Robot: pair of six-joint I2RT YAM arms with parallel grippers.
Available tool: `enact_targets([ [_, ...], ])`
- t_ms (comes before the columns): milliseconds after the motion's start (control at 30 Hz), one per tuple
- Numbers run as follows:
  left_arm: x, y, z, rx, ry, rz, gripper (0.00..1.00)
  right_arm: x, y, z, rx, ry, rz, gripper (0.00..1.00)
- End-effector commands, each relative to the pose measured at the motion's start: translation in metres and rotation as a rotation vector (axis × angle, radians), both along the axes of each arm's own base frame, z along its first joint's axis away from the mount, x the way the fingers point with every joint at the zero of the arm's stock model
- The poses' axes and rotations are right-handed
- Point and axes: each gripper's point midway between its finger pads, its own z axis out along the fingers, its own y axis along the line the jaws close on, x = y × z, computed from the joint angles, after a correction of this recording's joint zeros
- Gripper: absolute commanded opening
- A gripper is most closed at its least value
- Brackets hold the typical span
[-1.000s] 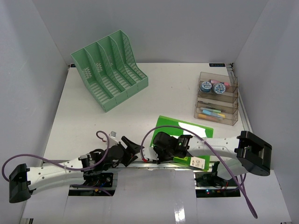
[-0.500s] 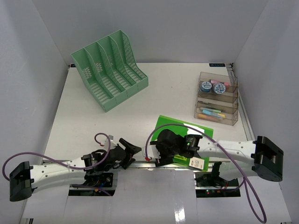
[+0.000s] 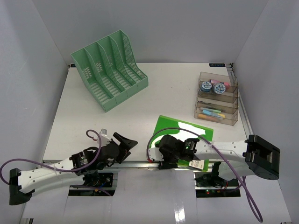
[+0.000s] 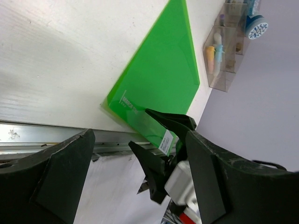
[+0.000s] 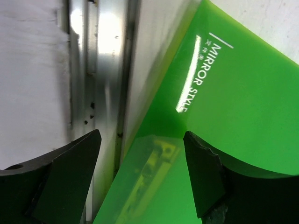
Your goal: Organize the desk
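Right gripper point(image 5: 141, 140) spread above green folder point(image 5: 243, 93), desk point(image 3: 93, 126) — flat, white, silver-railed front

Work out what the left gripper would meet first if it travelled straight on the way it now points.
Most likely the green folder, at its left edge: the left gripper, open, aims across the desk towards it. Its height is unclear, so it might pass over.

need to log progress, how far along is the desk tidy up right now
Done: pens and tape rolls sit in the clear organizer. In hand: the green folder lies at the near edge of the desk; the right tool is open over its near corner, the left tool open beside it. Left: the folder looks bound for the green file rack, whose slots appear empty.
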Motion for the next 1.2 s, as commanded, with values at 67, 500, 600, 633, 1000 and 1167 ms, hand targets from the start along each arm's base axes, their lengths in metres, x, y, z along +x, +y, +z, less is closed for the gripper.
enact_targets([
  [67, 0.002, 0.014, 0.030, 0.050, -0.121, -0.046, 0.90, 0.022, 0.011, 0.002, 0.022, -0.077, -0.112, 0.71],
  [500, -0.004, 0.015, 0.031, 0.016, -0.164, -0.092, 0.93, 0.007, 0.037, -0.004, -0.002, 0.020, 0.016, 0.31],
  [600, -0.003, 0.021, 0.033, 0.025, -0.167, -0.076, 0.93, 0.007, 0.050, 0.006, 0.047, 0.010, 0.051, 0.27],
  [633, -0.002, 0.023, 0.033, 0.031, -0.164, -0.070, 0.93, 0.008, 0.054, 0.011, 0.067, 0.002, 0.065, 0.27],
  [1000, 0.000, 0.063, 0.025, 0.062, -0.029, 0.131, 0.94, 0.025, 0.089, 0.049, 0.214, -0.126, 0.136, 0.16],
  [1167, 0.002, 0.053, 0.022, 0.056, -0.016, 0.130, 0.97, 0.027, 0.090, 0.053, 0.225, -0.131, 0.128, 0.14],
])
